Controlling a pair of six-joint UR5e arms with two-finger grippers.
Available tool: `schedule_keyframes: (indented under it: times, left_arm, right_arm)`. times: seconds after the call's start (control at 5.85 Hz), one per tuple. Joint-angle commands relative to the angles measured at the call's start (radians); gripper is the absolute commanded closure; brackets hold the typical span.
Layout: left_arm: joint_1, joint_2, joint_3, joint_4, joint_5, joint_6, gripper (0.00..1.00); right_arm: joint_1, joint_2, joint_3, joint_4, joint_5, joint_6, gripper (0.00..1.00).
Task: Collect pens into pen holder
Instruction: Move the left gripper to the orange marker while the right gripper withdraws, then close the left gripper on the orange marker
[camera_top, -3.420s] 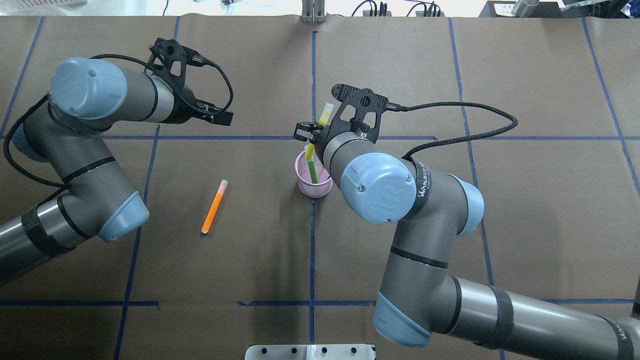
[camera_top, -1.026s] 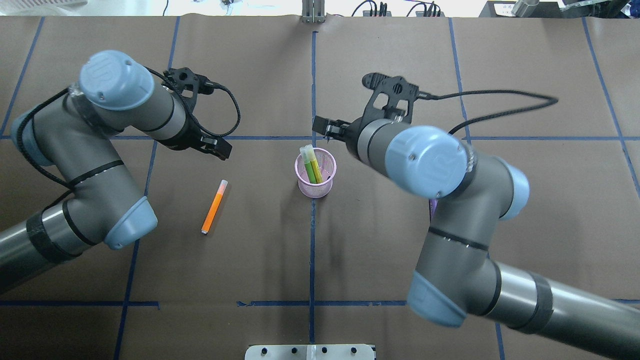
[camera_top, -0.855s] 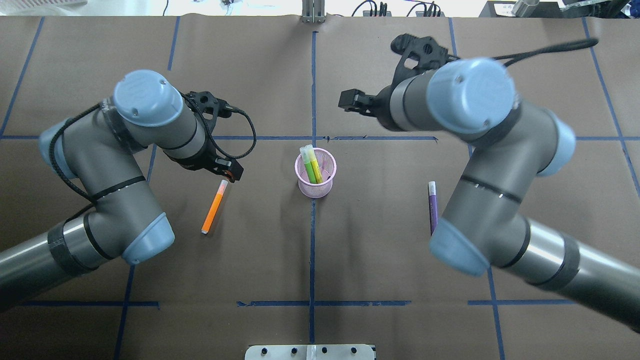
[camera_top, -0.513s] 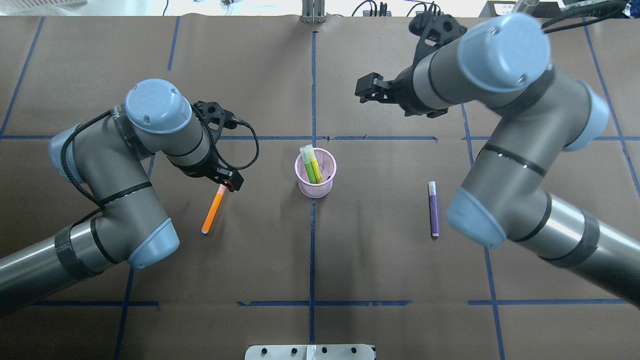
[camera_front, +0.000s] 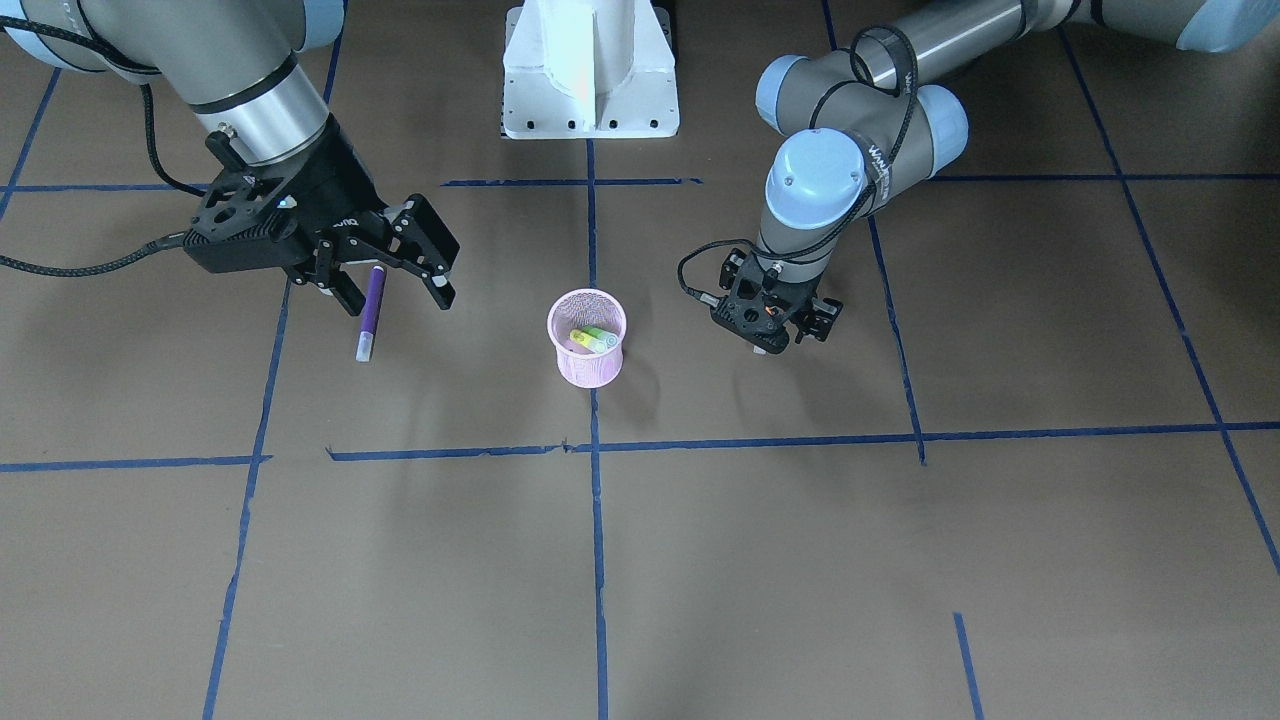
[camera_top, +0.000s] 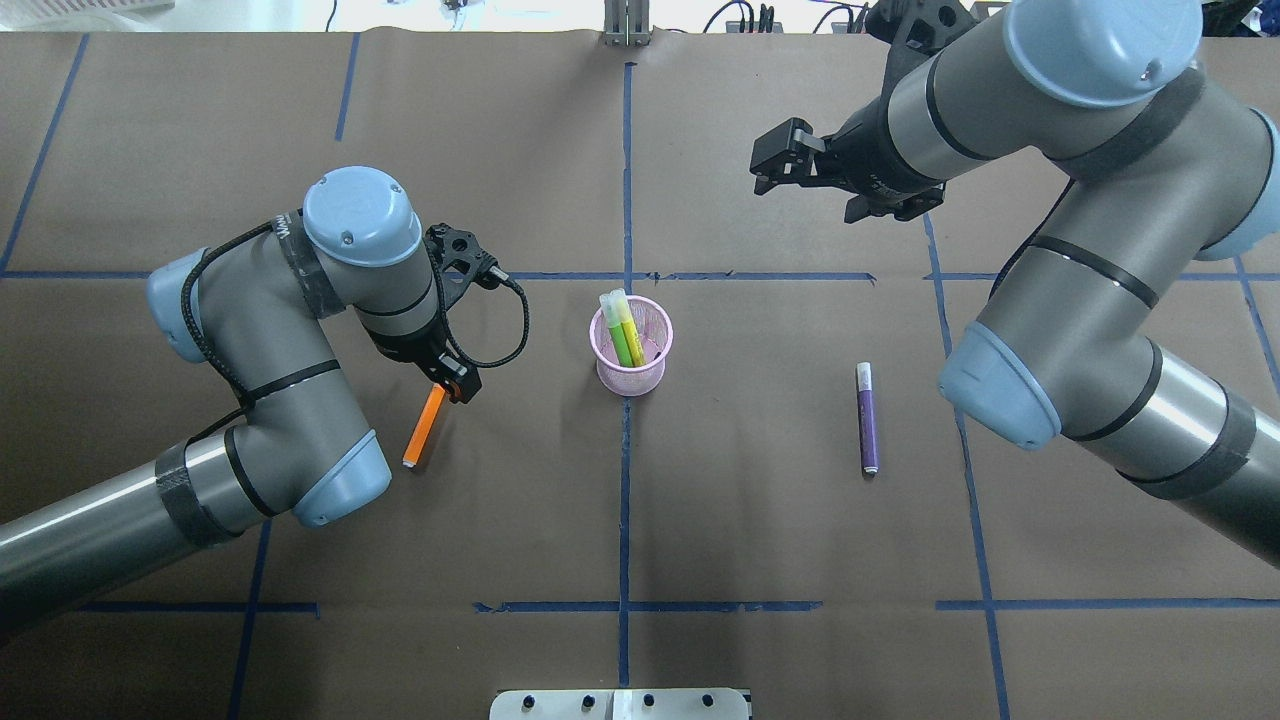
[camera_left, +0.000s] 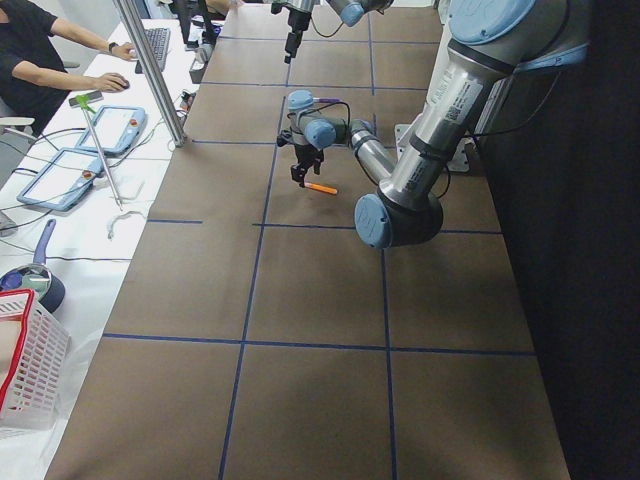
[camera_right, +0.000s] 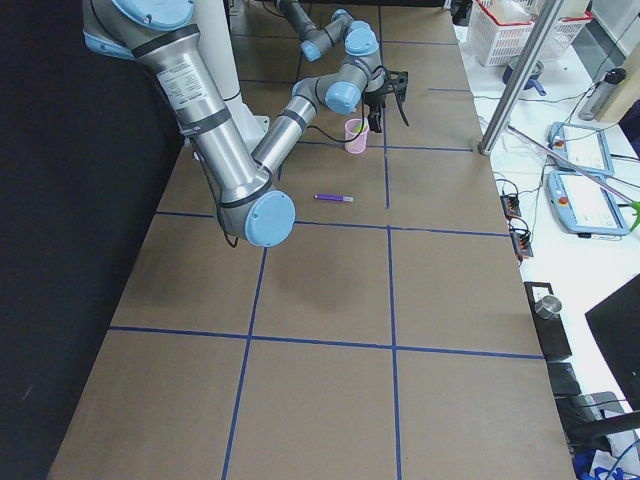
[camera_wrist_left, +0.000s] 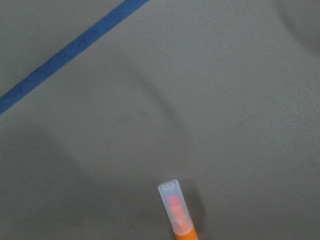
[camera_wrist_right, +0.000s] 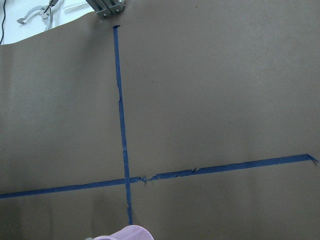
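The pink mesh pen holder stands mid-table, also in the front view, and holds a yellow and a green pen. The orange pen lies left of it. My left gripper is low over its capped end, jaws open with the pen between them. The left wrist view shows the cap but no fingers. The purple pen lies right of the holder. My right gripper is open and empty, raised high at the far right, away from both.
Blue tape lines grid the brown table cover. A white base plate sits at the robot's side. The exterior left view shows an operator and tablets beyond the table's far edge.
My right gripper let go of a yellow pen into the holder, then rose and swung back to the far right. My left arm came down from the far left onto the orange pen's capped end.
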Motion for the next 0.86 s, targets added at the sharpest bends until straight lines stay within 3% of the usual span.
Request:
schedule_keyframes:
  times: [0.0, 0.68]
  left_arm:
    - [0.002, -0.003, 0.007, 0.005, -0.027, -0.018, 0.24]
    - [0.009, 0.003, 0.026, 0.002, -0.05, -0.105, 0.27]
  right_arm:
    - [0.001, -0.001, 0.002, 0.0, -0.003, 0.002, 0.0]
    - [-0.001, -0.002, 0.005, 0.0, -0.006, 0.015, 0.0]
